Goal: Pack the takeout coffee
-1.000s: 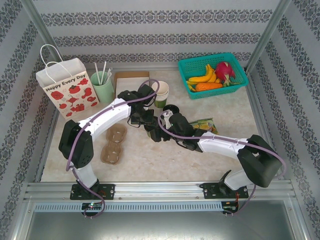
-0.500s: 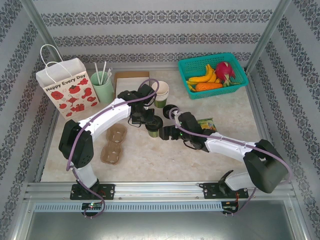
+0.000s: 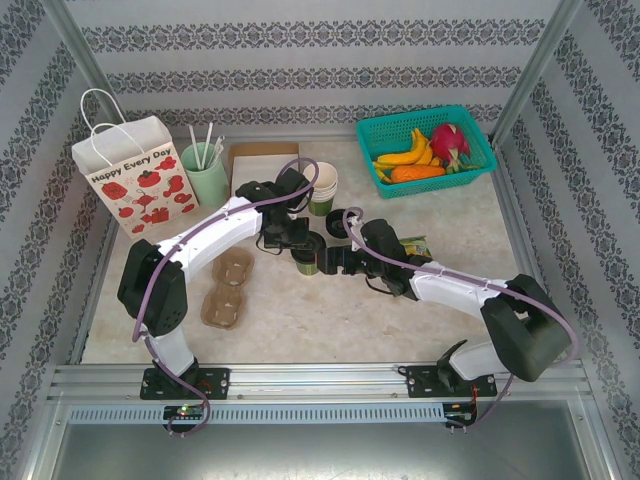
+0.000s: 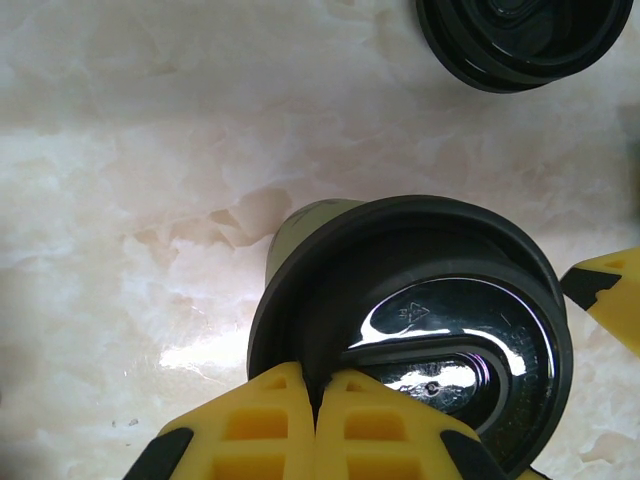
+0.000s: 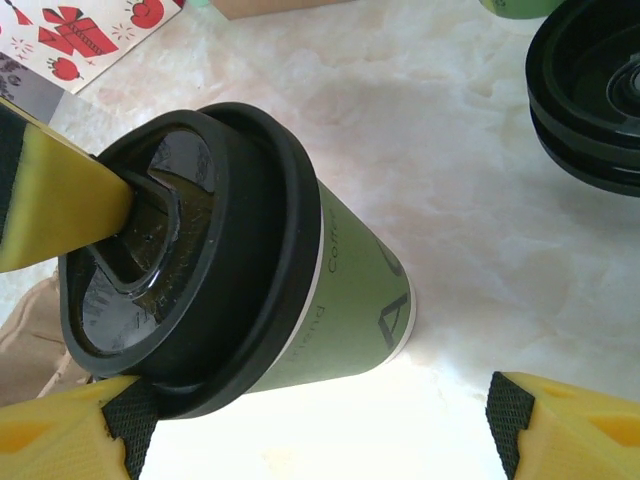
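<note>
Nearest the arm bases in the overhead view, a two-cup brown pulp tray lies on the marble-patterned desk (image 3: 330,315), left of centre. Just beyond it, at the middle of the frame, the takeout coffee (image 3: 306,260) stands on the desk, its dark green wall topped by a round black lid (image 5: 190,260).

Both arms meet at this cup. The right end effector (image 5: 310,420) is spread wide, one yellow finger at the lower left of its wrist view and the other at the lower right. The cup's upper part sits between them. The left-hand pad lies right at the lid's rim, while the right-hand pad stands clear of the cup wall, so nothing is clamped.

The left end effector (image 4: 315,405) comes from the left side with its two yellow fingers pressed flat together. Their tips rest on top of the lid, at the edge of its sunken centre, and nothing is caught between them.

Just past the cup, slightly right, a short stack of spare black lids (image 3: 341,222) sits on the desk. A green snack packet (image 3: 412,246) lies to the right, beside the right arm.

Farther back stands a lidless stack of cups (image 3: 322,188). Along the far edge, from left to right, are:

- a white gift bag (image 3: 130,178) printed with red designs
- a pale mint-green holder (image 3: 205,175) with straws (image 3: 203,143)
- a flat cardboard box (image 3: 262,156)
- in the upper right, a teal basket (image 3: 372,133) of fruit (image 3: 420,155)
</note>
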Motion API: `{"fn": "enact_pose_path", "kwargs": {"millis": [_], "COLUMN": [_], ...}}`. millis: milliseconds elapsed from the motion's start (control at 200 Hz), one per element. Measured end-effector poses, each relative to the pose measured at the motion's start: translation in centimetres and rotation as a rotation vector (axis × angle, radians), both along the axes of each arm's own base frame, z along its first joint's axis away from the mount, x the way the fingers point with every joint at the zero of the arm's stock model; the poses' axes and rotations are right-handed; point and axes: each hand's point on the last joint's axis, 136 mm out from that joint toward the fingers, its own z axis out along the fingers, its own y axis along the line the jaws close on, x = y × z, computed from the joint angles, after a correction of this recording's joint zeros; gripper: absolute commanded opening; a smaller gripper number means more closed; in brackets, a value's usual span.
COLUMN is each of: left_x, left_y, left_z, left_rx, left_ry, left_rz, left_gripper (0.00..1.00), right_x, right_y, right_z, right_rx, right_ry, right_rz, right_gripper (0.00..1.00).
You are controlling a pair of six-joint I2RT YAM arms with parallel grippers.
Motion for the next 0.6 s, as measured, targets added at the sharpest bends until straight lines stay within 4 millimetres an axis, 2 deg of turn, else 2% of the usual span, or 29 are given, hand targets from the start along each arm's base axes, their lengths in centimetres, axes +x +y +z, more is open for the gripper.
{"fn": "enact_pose_path", "kwargs": {"millis": [105,230,420,550,600], "left_x": [-0.1,0.0,0.4,0.4,0.4], "left_y": [0.2,0.1,0.0,0.1,0.1], "left_z": [-0.9,-0.9,0.2,0.3,0.3], "left_rx": [0.003,-0.003,0.007,0.024,0.026], "left_ry": [0.006,0.0,-0.015,-0.002,0.001], "left_rz": [0.002,0.0,-0.006,-0.016,-0.017], "left_gripper": [0.0,0.0,0.0,0.0,0.0], "right_x": [0.2,0.2,0.3,1.2,1.7], "right_y": [0.1,0.1,-0.4,-0.3,-0.1], "right_z": [-0.2,-0.1,0.2,2.0,3.0], "right_rx": [0.009,0.022,0.067,0.145,0.175], "right_ry": [0.0,0.005,0.057,0.092,0.095], "right_rz": [-0.005,-0.012,-0.019,-0.022,-0.024], "right_gripper": [0.87,0.88,0.88,0.86,0.82]}}
